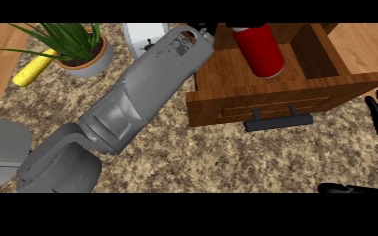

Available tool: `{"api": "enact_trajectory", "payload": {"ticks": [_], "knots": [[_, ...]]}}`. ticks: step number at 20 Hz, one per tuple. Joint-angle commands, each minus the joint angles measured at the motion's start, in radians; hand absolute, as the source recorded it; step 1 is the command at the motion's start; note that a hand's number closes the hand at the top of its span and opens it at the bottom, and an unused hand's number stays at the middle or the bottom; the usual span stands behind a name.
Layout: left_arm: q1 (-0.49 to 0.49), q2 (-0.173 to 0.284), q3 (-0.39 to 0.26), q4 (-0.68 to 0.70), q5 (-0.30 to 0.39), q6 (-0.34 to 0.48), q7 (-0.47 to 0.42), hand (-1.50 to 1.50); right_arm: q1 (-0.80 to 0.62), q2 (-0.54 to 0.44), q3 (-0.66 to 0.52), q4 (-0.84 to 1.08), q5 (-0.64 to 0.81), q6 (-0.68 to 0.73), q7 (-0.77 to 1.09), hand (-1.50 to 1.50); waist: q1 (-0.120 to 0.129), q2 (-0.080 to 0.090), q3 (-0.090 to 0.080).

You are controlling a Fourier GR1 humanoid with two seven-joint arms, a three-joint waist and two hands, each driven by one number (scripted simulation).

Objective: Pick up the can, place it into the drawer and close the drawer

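One long grey left forearm (133,110) ran from seven o'clock up to twelve, its hand (207,28) mostly hidden, so I could not tell its finger state. At two o'clock the drawer (221,80) stood open with the red can (260,50) lying inside. Judged best: withdraw clear, then push the handle (279,121) squarely. At four o'clock the right hand (343,188) barely showed.

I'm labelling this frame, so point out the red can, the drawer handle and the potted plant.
red can (260,50): head view, middle of its side.
drawer handle (279,122): head view, centre of the dark bar.
potted plant (92,62): head view, grey pot's wall.
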Motion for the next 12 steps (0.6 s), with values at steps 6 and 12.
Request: {"api": "enact_trajectory", "payload": {"ticks": [6,12], "knots": [[0.052,0.0,-0.046,-0.002,0.047,0.08,-0.043,-1.5,-0.038,-0.007,0.02,0.006,0.013,-0.004,0.018,-1.5,-0.014,0.004,-0.001],[0.061,0.0,-0.078,-0.015,0.075,0.156,-0.042,-1.5,-0.015,-0.005,0.031,-0.027,-0.006,0.011,0.036,-1.5,-0.023,0.002,0.0]]}}
